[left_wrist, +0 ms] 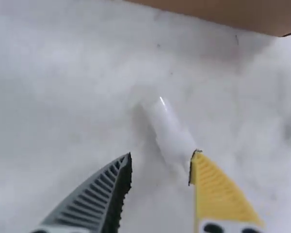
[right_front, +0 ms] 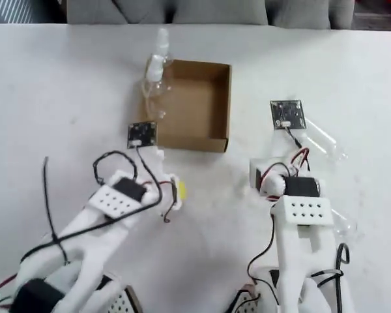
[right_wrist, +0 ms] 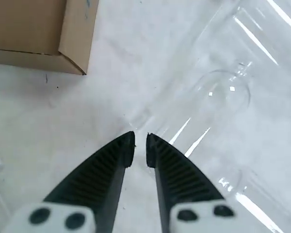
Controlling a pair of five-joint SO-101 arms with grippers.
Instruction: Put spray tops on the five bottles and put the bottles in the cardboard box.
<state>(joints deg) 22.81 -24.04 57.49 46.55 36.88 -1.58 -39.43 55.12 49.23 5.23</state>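
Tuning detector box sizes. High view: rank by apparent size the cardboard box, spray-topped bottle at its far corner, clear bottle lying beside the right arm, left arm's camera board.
1. cardboard box
2-3. spray-topped bottle and clear bottle: about alike, outlines faint, not ranked
4. camera board

Left gripper (left_wrist: pixel 162 155), jaws apart, flanks a white spray top (left_wrist: pixel 167 130) lying at its 12 o'clock; cardboard box (left_wrist: pixel 233 12) edge beyond.

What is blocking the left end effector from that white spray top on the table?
Nothing visible. The spray top lies on the bare table, its near end between the open fingers of the left end effector. The cardboard box sits beyond it.
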